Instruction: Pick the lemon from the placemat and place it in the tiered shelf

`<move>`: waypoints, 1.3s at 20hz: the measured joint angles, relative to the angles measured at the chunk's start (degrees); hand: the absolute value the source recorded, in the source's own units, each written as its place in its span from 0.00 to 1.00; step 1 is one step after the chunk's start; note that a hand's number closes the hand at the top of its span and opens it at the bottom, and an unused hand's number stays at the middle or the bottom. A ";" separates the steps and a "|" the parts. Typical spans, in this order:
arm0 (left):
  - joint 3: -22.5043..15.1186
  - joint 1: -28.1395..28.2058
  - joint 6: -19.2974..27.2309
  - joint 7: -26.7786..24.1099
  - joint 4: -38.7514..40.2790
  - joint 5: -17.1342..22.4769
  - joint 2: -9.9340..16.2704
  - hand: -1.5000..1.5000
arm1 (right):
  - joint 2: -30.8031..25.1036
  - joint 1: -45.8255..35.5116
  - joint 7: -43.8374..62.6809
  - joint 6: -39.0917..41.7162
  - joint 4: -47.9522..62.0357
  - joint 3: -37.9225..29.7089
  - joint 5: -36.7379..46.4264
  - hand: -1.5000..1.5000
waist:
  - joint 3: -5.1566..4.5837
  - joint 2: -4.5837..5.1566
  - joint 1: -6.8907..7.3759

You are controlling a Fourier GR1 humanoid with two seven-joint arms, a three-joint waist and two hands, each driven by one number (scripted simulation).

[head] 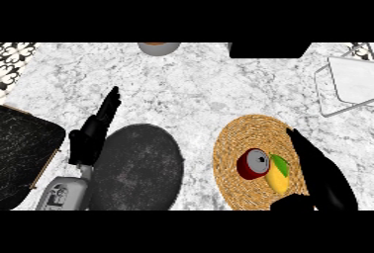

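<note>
A yellow lemon (277,180) lies on the round woven placemat (241,133) at the right, touching a green item (280,163) and a red-rimmed round object (254,163). My right hand (321,175) hovers open over the placemat's right side, fingers straight, just right of the lemon, thumb below it. The tiered shelf (349,81), white with a wire frame, stands at the far right. My left hand (95,128) rests open at the left, fingers pointing up.
A dark round plate (139,168) lies beside the left hand. A black tray (22,153) sits at the left edge. A grey bowl (159,47) and a black box (266,49) stand at the counter's back.
</note>
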 measured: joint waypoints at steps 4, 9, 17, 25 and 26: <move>0.51 -0.40 -0.65 0.07 0.48 -0.74 -0.54 0.50 | 1.33 0.50 -1.86 -0.06 1.61 -0.66 1.25 0.00 | 0.00 0.00 -0.03; 0.92 0.26 -0.80 -0.63 0.76 -1.66 -1.25 0.50 | 3.28 0.62 -4.07 -1.45 5.25 -0.36 3.55 0.00 | -0.01 -0.01 0.00; 1.64 0.03 -1.60 -0.44 0.56 -2.41 -2.06 0.50 | 4.13 0.56 -7.46 -0.39 8.23 -2.31 3.94 1.00 | -0.01 0.00 0.01; 1.87 0.61 -1.51 -0.56 0.16 -3.24 -2.69 0.50 | 2.56 1.09 -11.31 0.16 9.63 -0.56 7.92 1.00 | -0.10 -0.10 0.02; 1.99 0.28 -1.70 -0.01 -0.06 -3.22 -2.66 0.50 | 2.66 1.19 -12.14 -0.64 10.03 -0.60 8.50 1.00 | -0.13 -0.12 0.02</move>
